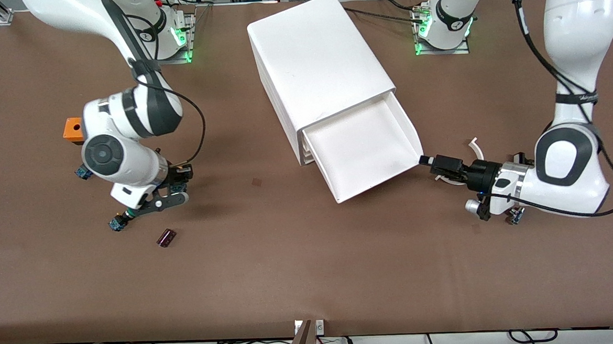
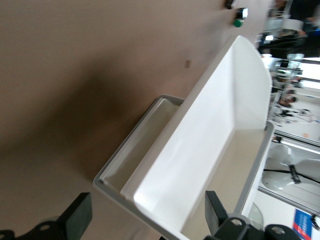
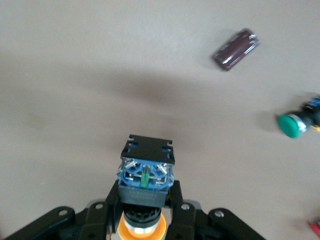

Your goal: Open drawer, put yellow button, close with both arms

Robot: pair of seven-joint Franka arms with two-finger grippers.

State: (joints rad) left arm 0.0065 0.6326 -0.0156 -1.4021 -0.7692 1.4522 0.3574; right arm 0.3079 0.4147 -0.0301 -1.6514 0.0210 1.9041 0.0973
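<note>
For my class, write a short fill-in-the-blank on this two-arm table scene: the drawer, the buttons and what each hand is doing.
1. The top white plastic drawer of the white box cabinet stands ____.
2. The right hand is shut on the button with the ____ cap.
3. The left hand, at the drawer's front corner, has its fingers ____.
4. A small dark ____ cylinder lies on the brown table.

Missing words: open; yellow-orange; open; maroon

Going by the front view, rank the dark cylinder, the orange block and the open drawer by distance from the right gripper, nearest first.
From the right gripper, shut on the yellow button:
1. Dark cylinder, beside it, nearer the camera.
2. Orange block, farther from the camera.
3. Open drawer, toward the table's middle.
</note>
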